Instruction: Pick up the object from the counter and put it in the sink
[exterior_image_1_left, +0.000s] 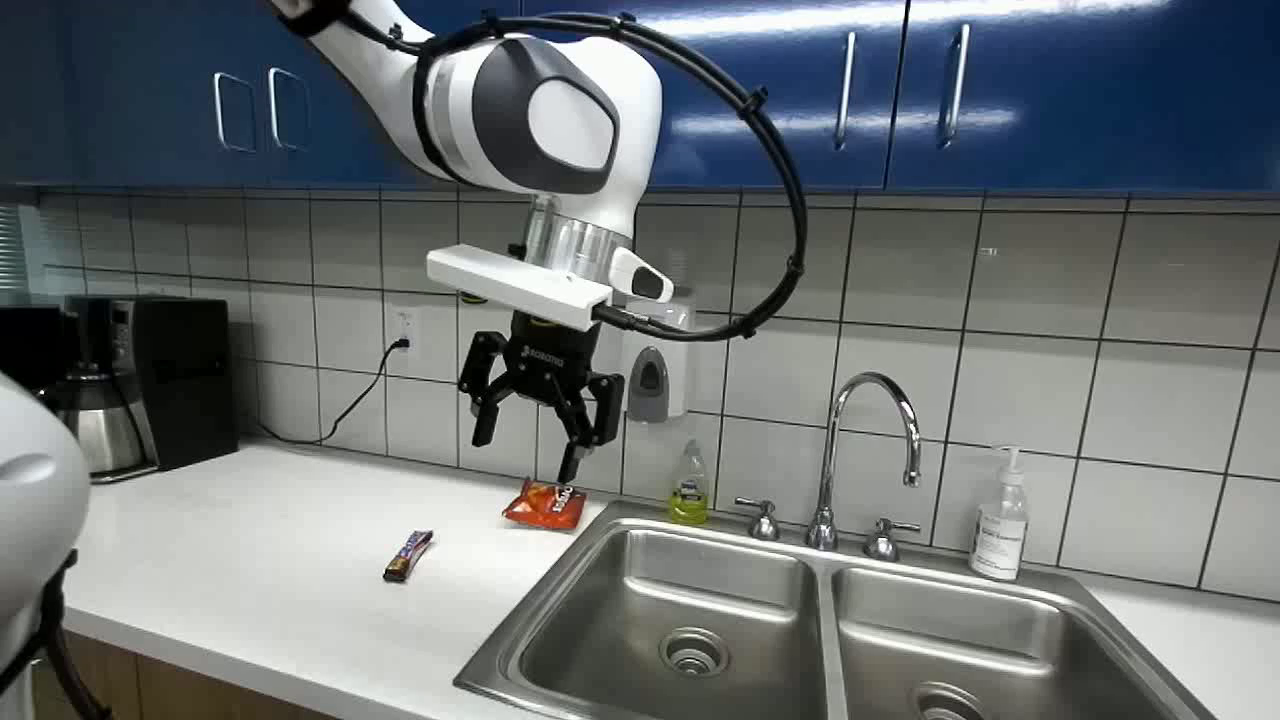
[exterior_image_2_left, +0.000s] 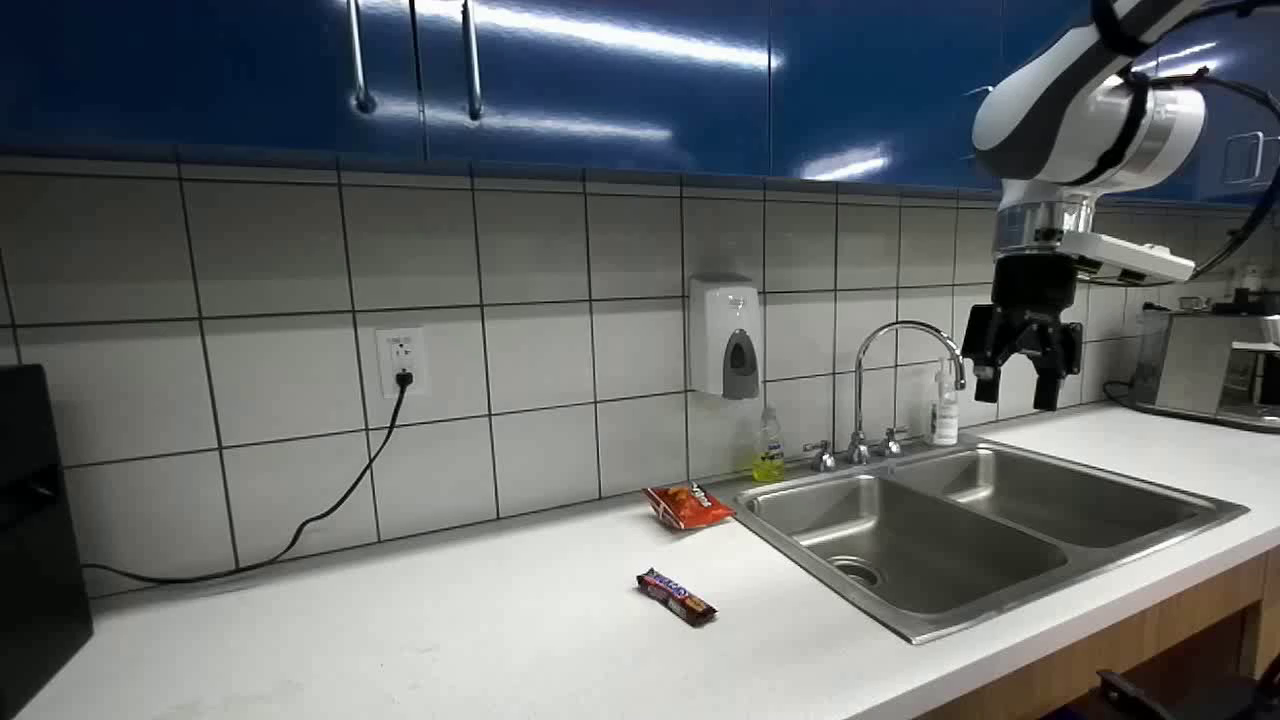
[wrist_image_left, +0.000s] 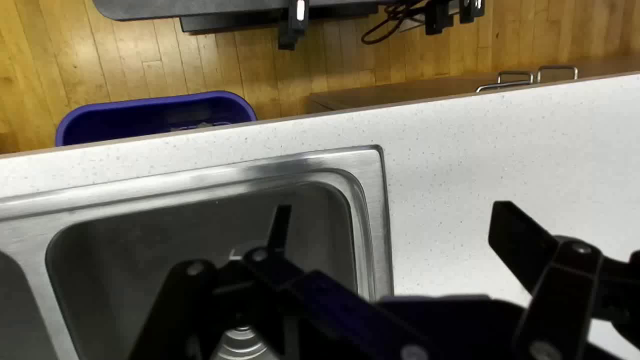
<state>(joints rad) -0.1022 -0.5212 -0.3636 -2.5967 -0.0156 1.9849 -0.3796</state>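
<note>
Spread wide, the black two-fingered end effector (exterior_image_1_left: 527, 460) hangs above the smooth white counter (exterior_image_1_left: 250, 545) in an exterior view. In an exterior view, a slim, dark-reddish wrapped bar (exterior_image_2_left: 677, 597) lies on that counter, near a crinkled orange-red bag (exterior_image_2_left: 690, 509). In the wrist view, the end effector overlaps the stainless-steel double-basin sink (wrist_image_left: 375, 200).

Blue cabinets (exterior_image_2_left: 600, 95) — light-streaked, pale tiled wall (exterior_image_2_left: 540, 360), wooden floor (wrist_image_left: 270, 70)
</note>
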